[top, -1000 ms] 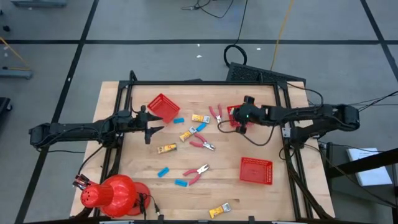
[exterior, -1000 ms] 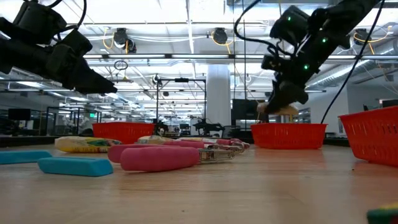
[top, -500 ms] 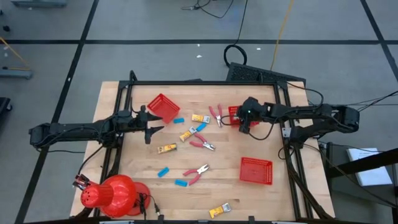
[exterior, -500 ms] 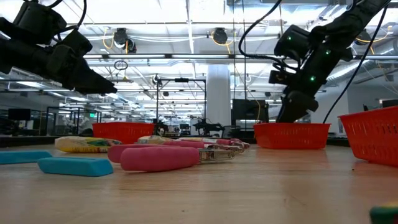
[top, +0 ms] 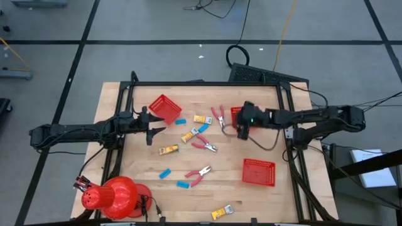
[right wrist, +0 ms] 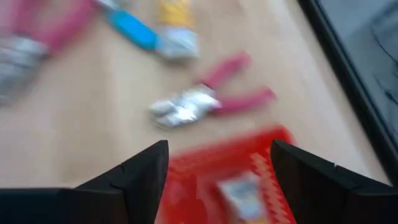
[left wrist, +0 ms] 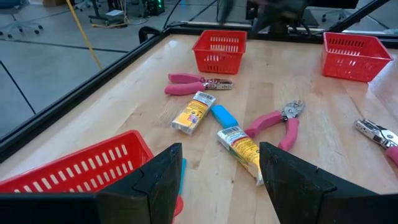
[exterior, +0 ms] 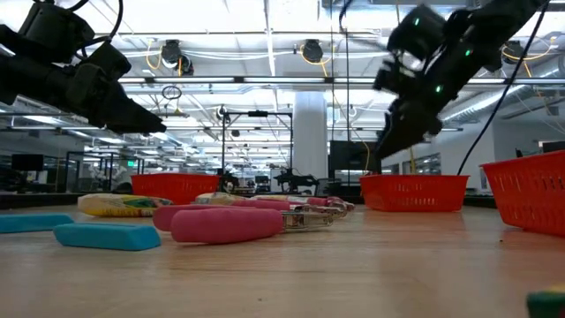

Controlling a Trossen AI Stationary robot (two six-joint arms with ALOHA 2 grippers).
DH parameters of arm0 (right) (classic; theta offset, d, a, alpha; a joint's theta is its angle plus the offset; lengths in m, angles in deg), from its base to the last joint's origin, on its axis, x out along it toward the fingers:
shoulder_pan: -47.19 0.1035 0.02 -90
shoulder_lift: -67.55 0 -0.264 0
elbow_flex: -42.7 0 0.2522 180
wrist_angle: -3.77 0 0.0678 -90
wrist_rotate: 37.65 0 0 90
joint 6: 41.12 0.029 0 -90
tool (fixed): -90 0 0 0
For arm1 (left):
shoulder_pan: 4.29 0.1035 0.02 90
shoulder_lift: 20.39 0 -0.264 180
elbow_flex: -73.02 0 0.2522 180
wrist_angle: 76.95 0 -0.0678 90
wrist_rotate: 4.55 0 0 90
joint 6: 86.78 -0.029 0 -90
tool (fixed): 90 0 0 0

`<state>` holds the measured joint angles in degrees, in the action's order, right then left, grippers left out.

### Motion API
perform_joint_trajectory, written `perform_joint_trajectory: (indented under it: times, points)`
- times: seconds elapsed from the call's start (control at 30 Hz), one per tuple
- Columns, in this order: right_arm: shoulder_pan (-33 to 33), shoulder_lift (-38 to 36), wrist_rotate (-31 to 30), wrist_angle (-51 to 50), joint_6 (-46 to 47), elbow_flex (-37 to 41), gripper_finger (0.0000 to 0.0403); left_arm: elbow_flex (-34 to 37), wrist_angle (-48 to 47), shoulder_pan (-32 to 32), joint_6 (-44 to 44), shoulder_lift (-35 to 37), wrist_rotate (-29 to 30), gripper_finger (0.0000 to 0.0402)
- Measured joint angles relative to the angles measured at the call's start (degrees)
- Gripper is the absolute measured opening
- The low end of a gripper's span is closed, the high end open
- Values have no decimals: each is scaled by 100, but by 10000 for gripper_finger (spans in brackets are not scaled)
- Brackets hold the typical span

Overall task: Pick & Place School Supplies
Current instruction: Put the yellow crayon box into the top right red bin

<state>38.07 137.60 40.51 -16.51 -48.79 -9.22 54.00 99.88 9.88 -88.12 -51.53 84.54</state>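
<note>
Since half a second ago the right gripper (top: pixel 242 130) has risen and pulled slightly left off the far red basket (top: pixel 235 112); a second ago it carried a packet, now its fingers (right wrist: pixel 144 180) stand wide apart, holding nothing. Inside that basket lies a yellow-and-white packet (right wrist: pixel 241 191), blurred. Left gripper (top: pixel 152 130) hovers beside the tilted basket (top: pixel 165 108), fingers (left wrist: pixel 155 183) wide, empty. Front-right basket (top: pixel 259 172): empty. Still on the table (top: pixel 229 160): red-handled pliers (top: pixel 219 115) just beside the far basket, more pliers (top: pixel 199 174) mid-table, blue erasers (top: pixel 164 172), packets (top: pixel 168 149) scattered, one packet (top: pixel 222 212) near the front edge.
</note>
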Motion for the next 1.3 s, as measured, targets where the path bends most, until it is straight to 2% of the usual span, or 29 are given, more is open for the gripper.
perform_joint_trajectory:
  times: [0.1,0.3,0.5,0.63,0.83,0.93,1.1,1.3]
  points:
    - [980,3,97,322,341,-80,269,0,-3,0,-2,0,0,218]
    - [2884,115,155,1649,1263,-83,269,0,-3,0,0,0,6,218]
    - [4027,903,-259,2455,2327,-243,269,0,10,0,2,0,16,218]
    - [4453,1894,-330,2041,2495,-965,269,0,13,0,10,0,100,218]
    - [4684,3039,-403,907,2429,-2211,269,0,-5,0,34,0,98,218]
    - [4780,3451,-154,787,2481,-2603,269,0,-8,0,33,0,101,218]
    - [4998,3820,66,754,2764,-2981,269,0,-8,0,33,2,98,218]
    - [5292,3824,-18,536,3282,-3189,269,0,-8,0,33,0,98,218]
